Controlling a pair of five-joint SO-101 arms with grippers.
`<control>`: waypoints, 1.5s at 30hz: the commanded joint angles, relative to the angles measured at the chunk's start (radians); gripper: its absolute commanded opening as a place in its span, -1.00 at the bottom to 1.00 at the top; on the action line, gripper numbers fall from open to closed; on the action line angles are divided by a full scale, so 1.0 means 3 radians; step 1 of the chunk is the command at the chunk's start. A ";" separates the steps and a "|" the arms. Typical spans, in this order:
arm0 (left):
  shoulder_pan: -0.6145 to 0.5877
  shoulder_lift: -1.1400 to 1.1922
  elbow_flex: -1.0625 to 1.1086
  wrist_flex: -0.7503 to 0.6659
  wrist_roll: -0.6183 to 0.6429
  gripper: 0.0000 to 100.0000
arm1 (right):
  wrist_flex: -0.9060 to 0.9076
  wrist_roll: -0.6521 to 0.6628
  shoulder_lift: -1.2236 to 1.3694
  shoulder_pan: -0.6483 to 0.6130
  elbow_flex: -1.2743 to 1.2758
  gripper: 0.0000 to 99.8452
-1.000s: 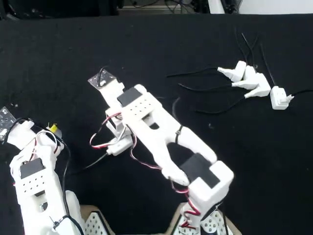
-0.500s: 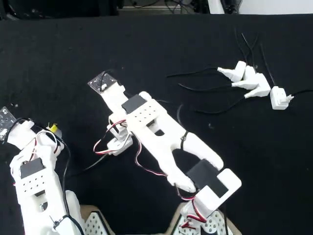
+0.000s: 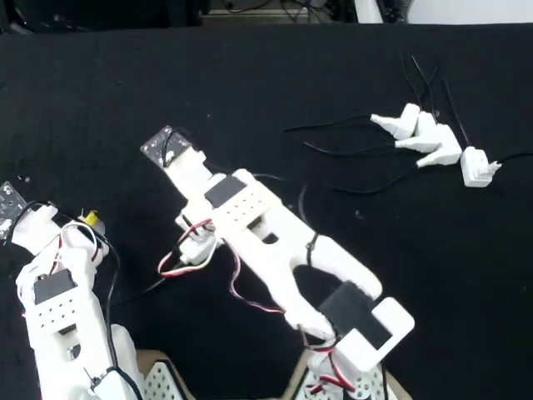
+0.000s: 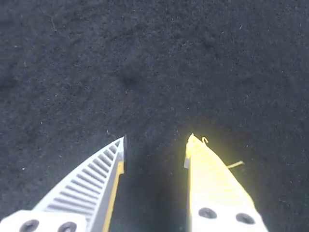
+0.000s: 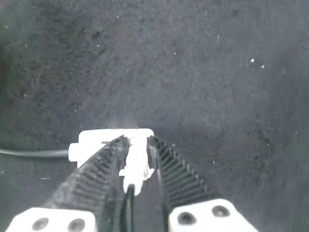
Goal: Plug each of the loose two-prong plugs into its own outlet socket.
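Observation:
My right gripper [image 5: 136, 140] is shut on a white two-prong plug [image 5: 137, 165], whose black cord runs back between the fingers. Just past the fingertips lies a white socket block [image 5: 92, 141] with a black cable [image 5: 29, 153] leaving it; the plug's front end meets this block. From above, the right gripper [image 3: 164, 146] is at the table's left-centre. My left gripper [image 4: 154, 140] is open over bare black cloth, and in the high view the left gripper [image 3: 10, 204] is at the left edge. More white plugs and sockets [image 3: 420, 133] lie at the far right.
A white adapter [image 3: 475, 165] lies beside that cluster, and several thin black cords [image 3: 350, 150] trail from it towards the middle. The black table cloth [image 3: 275, 75] covers the whole surface. Red and white wires [image 3: 187, 254] hang under the right arm.
The right arm has swung, with its gripper drifting slightly left across the table and its elbow moving right. The left arm has not moved.

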 commanded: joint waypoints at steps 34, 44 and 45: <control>-0.0013 -0.0031 -0.0192 -0.0010 0.0015 -0.59 | 0.0578 0.0235 -0.0698 -0.0153 0.0320 -0.69; -0.0013 -0.0031 -0.0197 -0.0010 0.0015 -0.59 | 0.1156 0.0772 -0.1741 0.0476 0.0760 -0.69; -0.0003 -0.0031 -0.0202 -0.0010 0.0015 -0.59 | 0.1105 0.0849 -0.1828 0.0471 0.0949 -0.69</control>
